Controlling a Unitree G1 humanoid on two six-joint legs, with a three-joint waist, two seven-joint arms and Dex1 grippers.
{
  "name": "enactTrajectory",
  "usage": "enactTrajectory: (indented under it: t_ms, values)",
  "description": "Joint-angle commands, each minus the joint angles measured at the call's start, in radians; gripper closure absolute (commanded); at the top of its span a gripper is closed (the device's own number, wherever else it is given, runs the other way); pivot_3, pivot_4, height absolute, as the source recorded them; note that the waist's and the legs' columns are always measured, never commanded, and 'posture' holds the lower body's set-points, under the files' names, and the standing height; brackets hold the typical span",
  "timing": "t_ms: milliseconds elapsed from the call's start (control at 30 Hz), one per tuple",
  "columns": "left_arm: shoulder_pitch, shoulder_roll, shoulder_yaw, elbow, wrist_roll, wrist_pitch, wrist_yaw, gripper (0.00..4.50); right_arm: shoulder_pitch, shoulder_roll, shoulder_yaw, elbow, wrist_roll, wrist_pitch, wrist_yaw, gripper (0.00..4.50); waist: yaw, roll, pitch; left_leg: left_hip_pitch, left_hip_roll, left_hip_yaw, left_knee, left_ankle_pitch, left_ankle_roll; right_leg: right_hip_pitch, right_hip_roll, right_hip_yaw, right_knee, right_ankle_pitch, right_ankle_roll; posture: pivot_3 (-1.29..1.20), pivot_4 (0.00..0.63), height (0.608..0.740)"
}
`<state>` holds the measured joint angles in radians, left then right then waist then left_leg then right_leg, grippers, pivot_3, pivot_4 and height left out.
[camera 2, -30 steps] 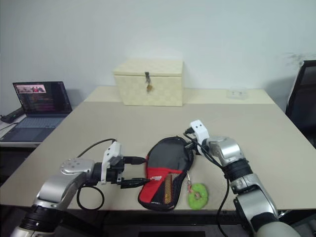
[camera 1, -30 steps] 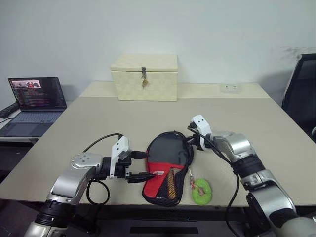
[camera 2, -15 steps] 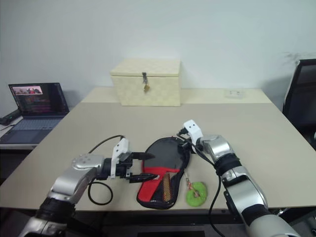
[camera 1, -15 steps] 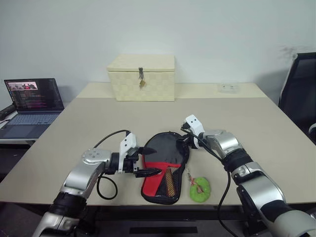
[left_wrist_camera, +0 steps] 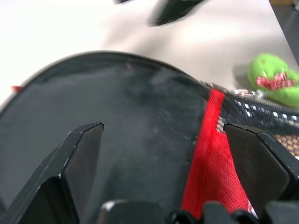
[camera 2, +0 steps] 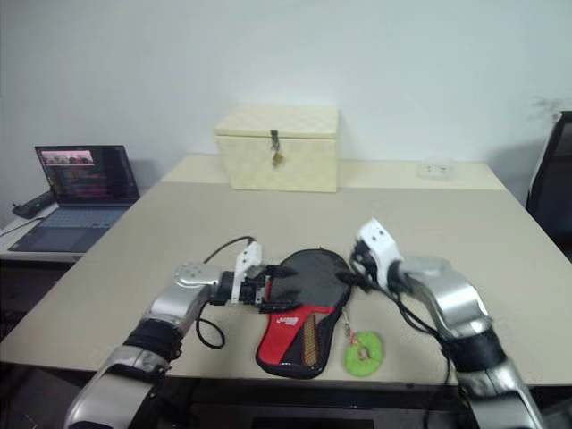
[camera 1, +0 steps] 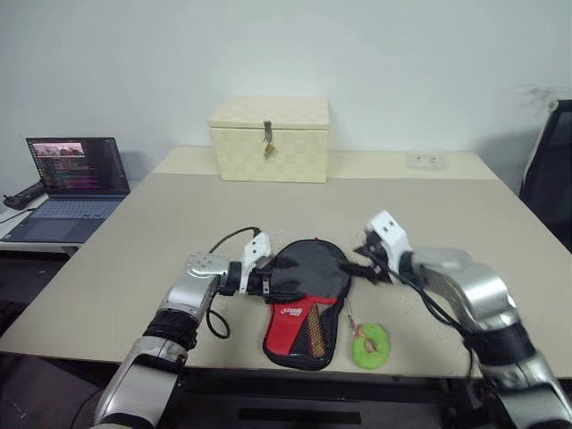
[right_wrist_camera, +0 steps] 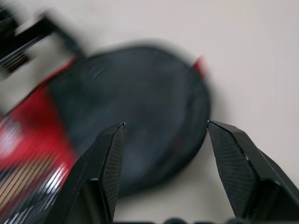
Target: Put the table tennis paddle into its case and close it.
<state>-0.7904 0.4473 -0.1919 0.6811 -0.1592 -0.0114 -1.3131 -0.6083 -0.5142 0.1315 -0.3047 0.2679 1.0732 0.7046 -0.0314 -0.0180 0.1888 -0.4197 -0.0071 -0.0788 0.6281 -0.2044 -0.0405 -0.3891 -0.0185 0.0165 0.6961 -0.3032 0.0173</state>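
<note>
Left gripper (camera 1: 271, 283) spread wide, fingers (left_wrist_camera: 79, 154) straddling the near-left rim of the case (camera 1: 304, 295), black panel and red seam filling the gap between them; touching or merely hovering cannot be told. Right gripper (camera 1: 365, 265) parted too, empty, poised just off the case's far-right edge, with the rounded black top lying ahead of its fingertips (blurred in the wrist view). Case flat on the table (camera 1: 179, 223), round end away from the robot, red lower panel and mesh pocket toward the near edge. Green pull (camera 1: 367, 346) on the tabletop just below the right gripper, beside the red panel. Table tennis paddle not to be made out apart from the case. Well beyond both grippers, a cream box (camera 1: 269, 139) with a metal latch; off past the left arm, an open laptop (camera 1: 70, 183).
</note>
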Motion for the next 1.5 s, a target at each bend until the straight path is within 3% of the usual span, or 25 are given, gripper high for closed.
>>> enactTrajectory:
  t_ms: [33,200,400,600,900,1000,1233,1500]
  values:
    - [-0.043,-0.026,-0.005,0.062,0.027,-0.071,-0.018,0.00,0.092,-0.064,-0.060,-0.275,0.113,0.121,0.025,1.47,-0.003,0.000,0.000,0.000,0.000,0.000,0.000,0.000,0.000,0.000,0.000,0.000,0.000,0.000,0.000,0.00,0.150,0.740]
    - [-0.079,-0.061,-0.006,0.176,0.070,-0.123,-0.021,0.00,0.226,-0.138,-0.141,-0.441,0.255,0.204,0.068,1.47,-0.004,-0.001,0.000,0.001,0.000,0.000,0.000,0.000,0.000,0.001,0.002,-0.001,0.000,0.000,0.001,0.00,0.150,0.740]
    - [-0.095,-0.083,0.001,0.233,0.091,-0.160,-0.021,0.00,0.346,-0.280,-0.002,-0.424,0.182,0.043,0.075,1.47,-0.001,-0.002,0.000,0.002,0.000,0.000,0.000,0.000,0.000,0.002,0.002,-0.001,0.000,-0.003,0.005,0.00,0.150,0.740]
    - [-0.097,-0.089,0.006,0.242,0.097,-0.167,-0.025,0.00,0.372,-0.287,0.144,-0.313,0.068,-0.100,0.033,1.47,-0.001,-0.002,0.000,0.002,0.000,0.000,0.001,0.000,0.000,0.003,0.002,-0.001,0.000,-0.003,0.006,0.00,0.150,0.740]
    - [-0.092,-0.082,0.011,0.242,0.100,-0.169,-0.022,0.00,0.345,-0.260,0.197,-0.214,-0.008,-0.180,0.013,1.47,-0.001,-0.002,-0.001,0.003,0.000,-0.001,0.001,0.000,0.000,0.004,0.002,-0.001,0.000,-0.003,0.006,0.00,0.150,0.740]
    - [-0.091,-0.082,0.012,0.243,0.101,-0.170,-0.021,0.00,0.349,-0.263,0.183,-0.205,-0.010,-0.189,0.009,2.06,-0.001,-0.002,-0.001,0.004,0.000,-0.001,0.001,0.000,0.000,0.004,0.002,-0.001,0.000,-0.003,0.006,0.00,0.150,0.740]
    - [-0.085,-0.099,0.004,0.319,0.125,-0.192,0.003,0.00,0.400,-0.330,0.124,-0.250,0.016,-0.199,0.053,4.48,0.001,-0.003,-0.001,0.004,0.000,-0.001,0.001,0.000,0.000,0.005,0.001,-0.002,0.000,-0.003,0.006,0.00,0.150,0.740]
    - [-0.097,-0.121,-0.019,0.408,0.160,-0.236,-0.024,0.00,0.412,-0.349,0.093,-0.307,0.039,-0.161,0.061,4.48,0.001,-0.003,-0.001,0.009,-0.001,-0.002,0.001,0.000,0.000,0.012,0.001,-0.002,-0.002,-0.003,0.006,0.00,0.150,0.740]
